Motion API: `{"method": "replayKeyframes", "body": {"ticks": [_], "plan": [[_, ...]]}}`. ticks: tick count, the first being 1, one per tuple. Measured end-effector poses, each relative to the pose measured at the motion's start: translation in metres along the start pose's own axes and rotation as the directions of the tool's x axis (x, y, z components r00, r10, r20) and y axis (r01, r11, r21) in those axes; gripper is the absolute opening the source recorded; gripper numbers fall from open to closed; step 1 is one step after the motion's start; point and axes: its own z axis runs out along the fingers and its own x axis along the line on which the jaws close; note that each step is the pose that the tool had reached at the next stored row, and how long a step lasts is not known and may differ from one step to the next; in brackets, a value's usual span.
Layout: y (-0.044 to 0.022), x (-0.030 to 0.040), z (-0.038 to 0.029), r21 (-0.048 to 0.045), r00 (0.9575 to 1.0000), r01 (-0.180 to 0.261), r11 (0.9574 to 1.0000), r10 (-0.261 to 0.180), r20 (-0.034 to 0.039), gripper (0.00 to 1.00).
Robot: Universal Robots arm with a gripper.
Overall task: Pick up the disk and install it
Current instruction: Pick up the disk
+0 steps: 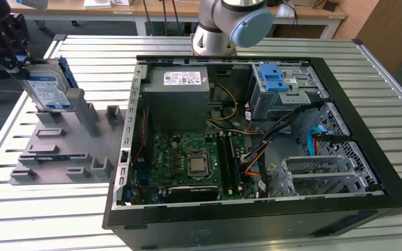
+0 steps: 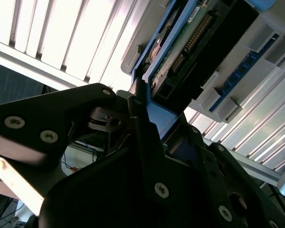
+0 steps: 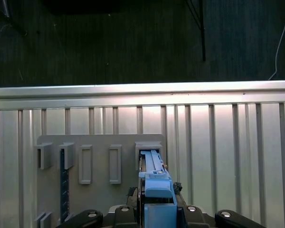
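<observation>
One gripper [image 1: 18,61], clenched on the disk [image 1: 47,90], hangs at the exterior view's far left, well apart from the open PC case [image 1: 257,227]. The disk stands on edge, tilted a bit, label side toward the camera, w/ its blue carrier frame [image 1: 65,68] along the edges. Its lower end sits right at the grey slotted rack [image 1: 61,151] on the slatted metal table [image 1: 47,219] (can't tell if it touches the rack or is just clear, since a rack post hides that corner).

In the second wrist view the dark fingers [image 2: 138,124] flank the blue carrier frame [image 2: 157,116] on both sides, and the disk's connector edge [image 2: 199,38] points toward the wrist. In the first wrist view the disk [image 3: 154,183] shows edge-on, lined up w/ one slot of the rack [image 3: 99,147].

Inside the case: grey PSU box [image 1: 178,102] toward the arm's base [image 1: 232,23], green mobo [image 1: 187,162] nearer the camera, and a silver perforated cage [image 1: 288,97] w/ blue latch [image 1: 274,78] at the exterior view's upper right.
</observation>
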Motion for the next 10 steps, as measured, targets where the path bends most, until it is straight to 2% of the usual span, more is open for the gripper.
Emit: {"method": "replayKeyframes", "body": {"ticks": [10], "plan": [[0.0000,0.0000,-0.0016,-0.0002,1.0000,0.000,1.0000,0.000,0.0000,0.36]]}}
